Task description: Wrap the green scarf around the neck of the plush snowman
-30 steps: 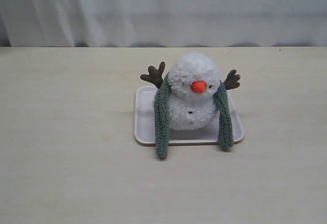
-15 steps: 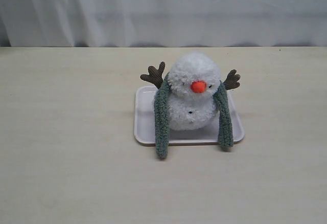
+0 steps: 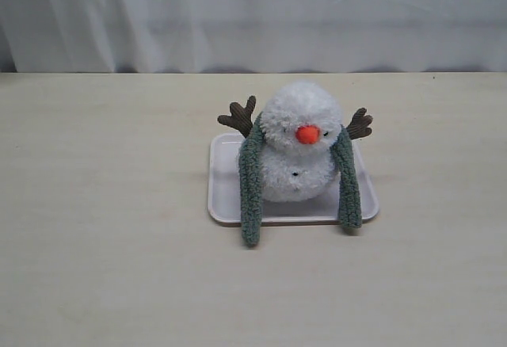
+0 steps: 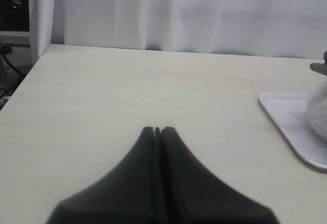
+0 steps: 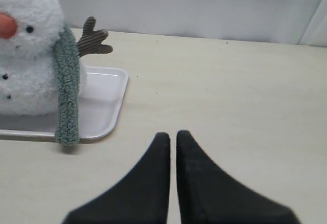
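The plush snowman [image 3: 295,125] stands upright on a white tray [image 3: 224,198], orange nose toward the camera. The green scarf [image 3: 250,188] passes behind the snowman's neck [image 3: 279,151], and its two ends hang down the front on either side, the other end [image 3: 347,184] reaching the tray's front rim. In the right wrist view the snowman [image 5: 25,45] and scarf [image 5: 67,91] sit apart from my right gripper [image 5: 172,134], which is shut and empty. My left gripper [image 4: 158,129] is shut over bare table, far from the tray [image 4: 286,116]. Neither gripper shows in the exterior view.
Brown twig arms [image 3: 238,115] stick out above the scarf on both sides. A white curtain [image 3: 253,14] runs behind the table's far edge. The table's side edge and dark equipment [image 4: 13,40] show in the left wrist view.
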